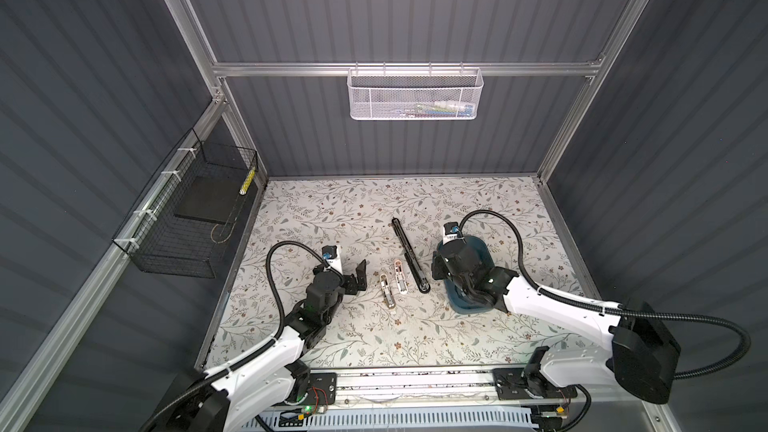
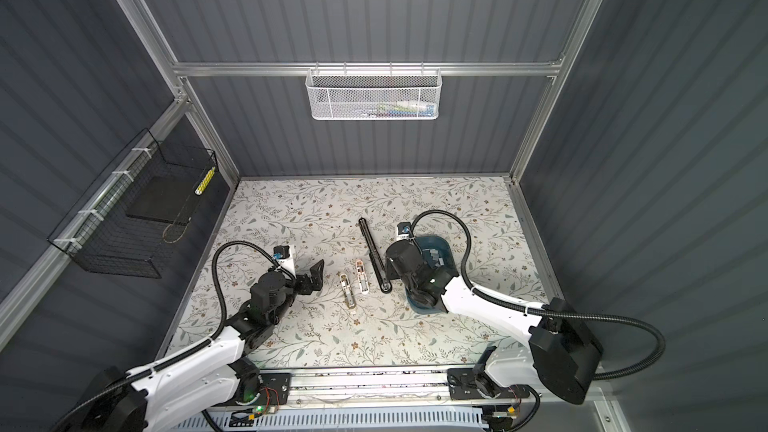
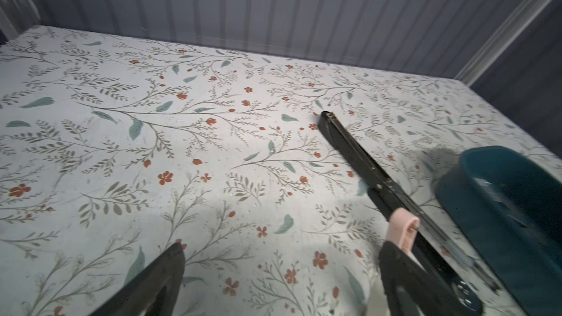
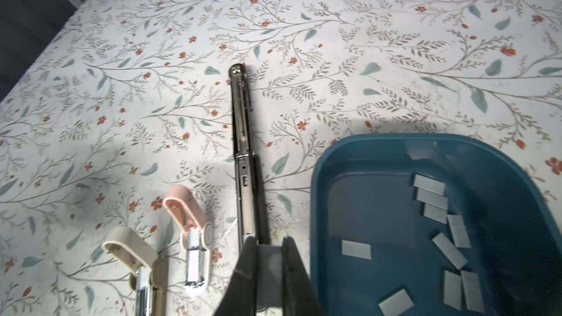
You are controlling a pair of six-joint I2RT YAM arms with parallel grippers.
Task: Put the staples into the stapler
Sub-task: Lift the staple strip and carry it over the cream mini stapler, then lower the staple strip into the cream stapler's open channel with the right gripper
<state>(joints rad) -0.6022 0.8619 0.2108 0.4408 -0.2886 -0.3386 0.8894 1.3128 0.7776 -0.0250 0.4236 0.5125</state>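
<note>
Blue tray [image 4: 334,177] of loose staples [image 4: 355,249] sits just beside the right claw [image 4: 269,247]; the black stapler [image 4: 243,135] lies open ahead of it. The claw pinches one strip [image 4: 269,269], which could twist and miss the channel. The left claw [image 3: 282,249] gapes wide, empty.

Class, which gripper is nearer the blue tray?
Right. The right gripper, shut on a staple strip, hangs beside the tray's rim. The left gripper, open, sits beyond the staplers, far from it.
</note>
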